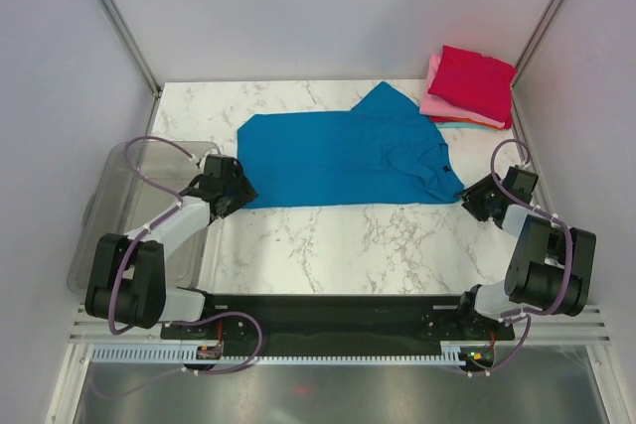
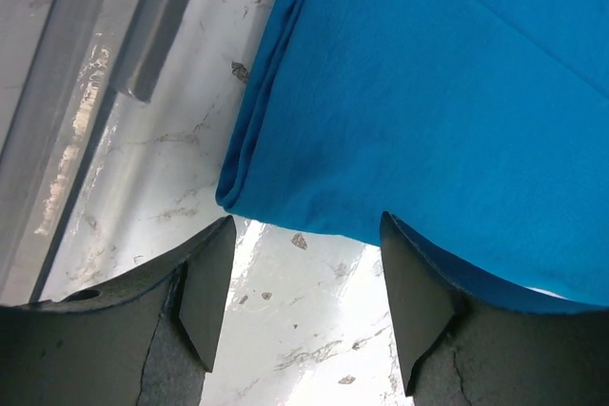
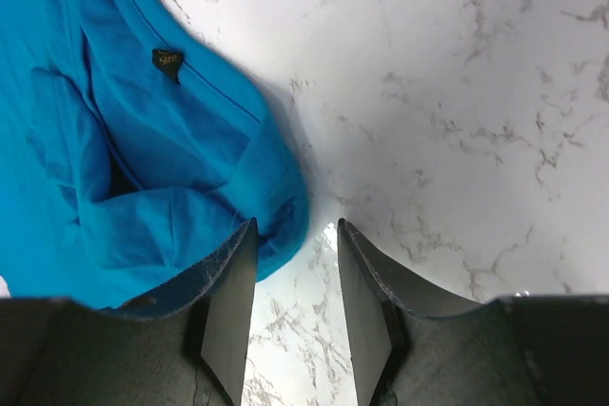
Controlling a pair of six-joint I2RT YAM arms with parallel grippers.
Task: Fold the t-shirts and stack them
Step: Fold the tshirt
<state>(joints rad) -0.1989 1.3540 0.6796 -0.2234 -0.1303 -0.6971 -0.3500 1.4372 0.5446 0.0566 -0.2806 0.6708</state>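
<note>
On the white marbled counter (image 1: 348, 245), seen from above and walled by pale panels (image 1: 298, 7), you have the blue t-shirt (image 1: 338, 156) spread flat in the middle, the folded t-shirts (image 1: 472, 86) stacked in the far right corner, and a clear bin (image 1: 109, 206) hanging off the left edge. In the left wrist view, your left pincer (image 2: 306, 235) gapes wide and empty, just short of the shirt's doubled-over corner. In the right wrist view, the right pincer (image 3: 297, 235) stands narrowly parted, gripping nothing, with the collar end against one finger.

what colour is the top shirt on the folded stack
The top shirt is crimson red, clearest in the top external view.
</note>
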